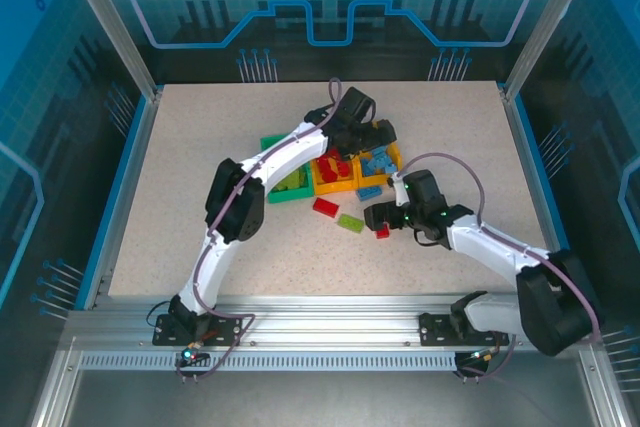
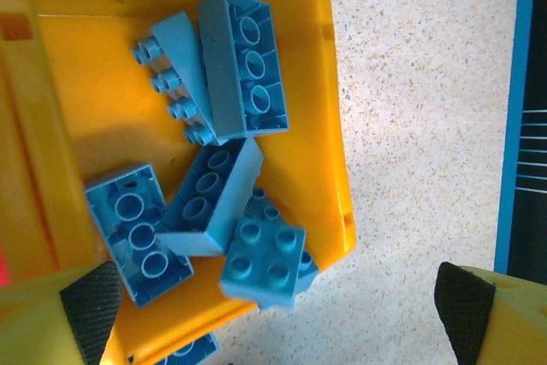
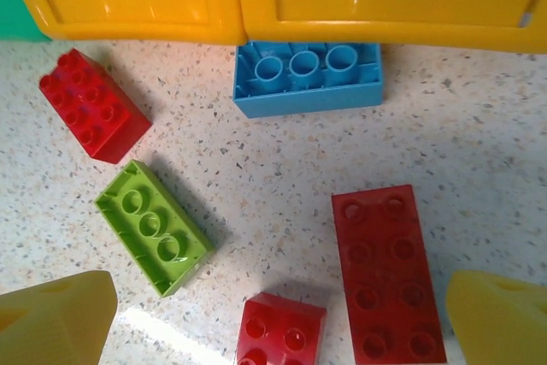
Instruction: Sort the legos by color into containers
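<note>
Seemingly empty, right gripper (image 3: 278, 318) hovers over 3 loose red legos (image 3: 389, 271).

Three bins stand side by side at mid-table, loose bricks lying before them.

The left bin (image 1: 272, 144), middle bin (image 1: 336, 184) and right bin (image 2: 333, 83) touch in a row. My left gripper (image 1: 374, 137) hangs over the right bin, where six bricks lie heaped, the nearest brick (image 2: 265, 256) overhanging its near rim. My right gripper (image 1: 378, 215) sits before the row: a long brick (image 3: 389, 271) lies between its fingers, a small brick (image 3: 280, 331) just left of it, an upturned brick (image 3: 308, 74) against the right bin's wall, and two more bricks (image 3: 152, 228) further left.
</note>
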